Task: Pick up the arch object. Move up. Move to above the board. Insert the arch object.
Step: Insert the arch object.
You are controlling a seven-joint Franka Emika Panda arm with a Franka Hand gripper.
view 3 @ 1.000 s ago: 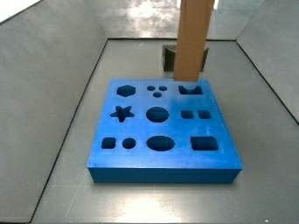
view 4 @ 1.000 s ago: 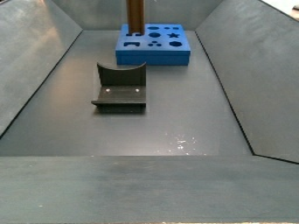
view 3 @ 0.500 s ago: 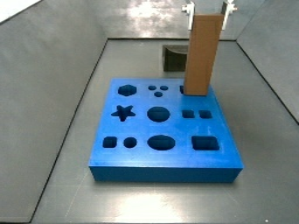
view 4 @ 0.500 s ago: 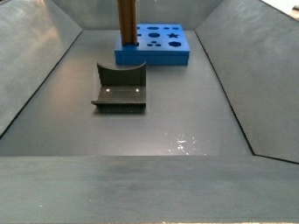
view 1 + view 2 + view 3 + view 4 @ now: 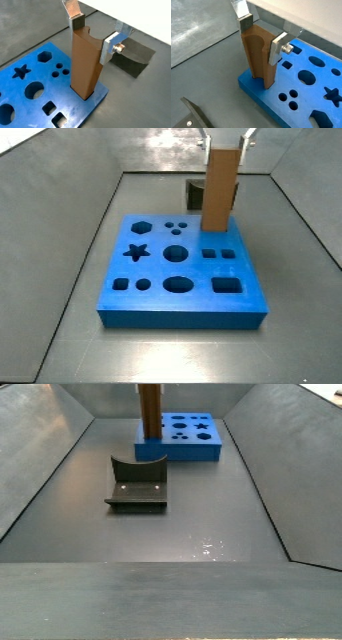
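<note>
Shifted a touch leftward in a side view since half a second ago, both the board [image 5: 201, 273] and the arch object [image 5: 221, 188] standing in it, with the piece's foot sitting lower at the slab's far right corner. Seen at left of that view, star, hexagon and round cut-outs lying bare; further right, the tall orange-brown arch object upright, its lower end sunk into a hole near the board's far edge. Just behind it, partly hidden, the dark fixture [image 5: 195, 196] on the grey floor, apart from the slab. At the frame's top, the gripper [image 5: 227, 136], mostly cropped. In both wrist views, silver fingers [image 5: 110, 45] pressed flat against opposite faces of the arch object [image 5: 85, 65], the gripper [image 5: 93, 35] pinching its upper end above the board [image 5: 43, 80]; rounded face of the piece [image 5: 258, 55] visible. From the opposite side, fixture [image 5: 136, 484] nearer the camera, board [image 5: 201, 446] beyond.
</note>
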